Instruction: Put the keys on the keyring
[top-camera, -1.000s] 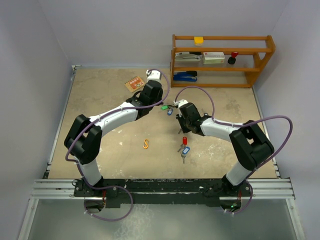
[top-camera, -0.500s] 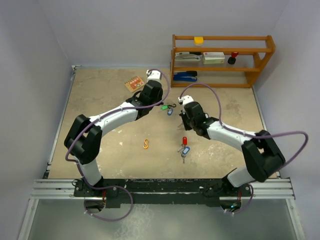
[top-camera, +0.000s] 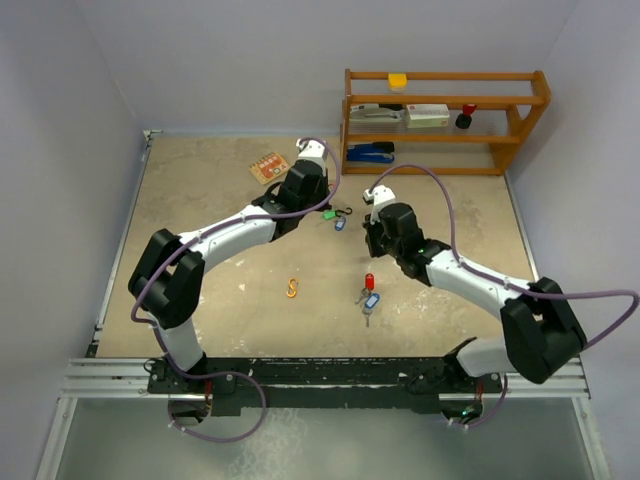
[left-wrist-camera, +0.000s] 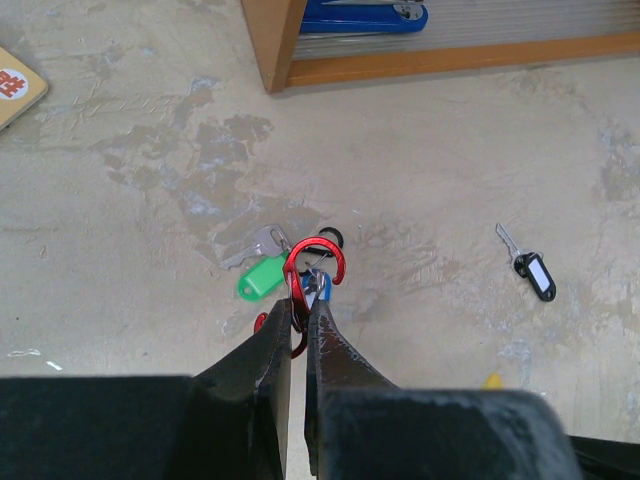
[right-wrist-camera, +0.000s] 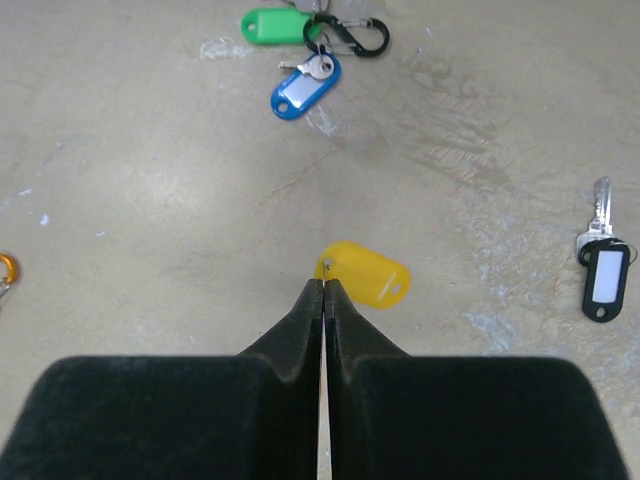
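While a red clip is pinched between the fingers of the left gripper, a green-tagged key is seen lying just beside it on the desk. A blue tag shows partly behind the clip. Beyond the clip, the wooden leg of a shelf stands at the far edge, with a strip of bare desk between them. A black-tagged key lies apart on the right.

The right gripper is pressed fully together, its tips touching the ring end of a yellow tag. Whether the tag is actually gripped cannot be told. Ahead of it lie a blue-tagged key and a black clip, with bare desk in between.

From above, walls are seen closing the desk on the left, far and right sides. A broad bare stretch lies to the left of the left arm. Nearer the arm bases, a red-tagged key and a second blue-tagged one lie close together. An orange clip rests well to their left, and a card lies near the far edge.
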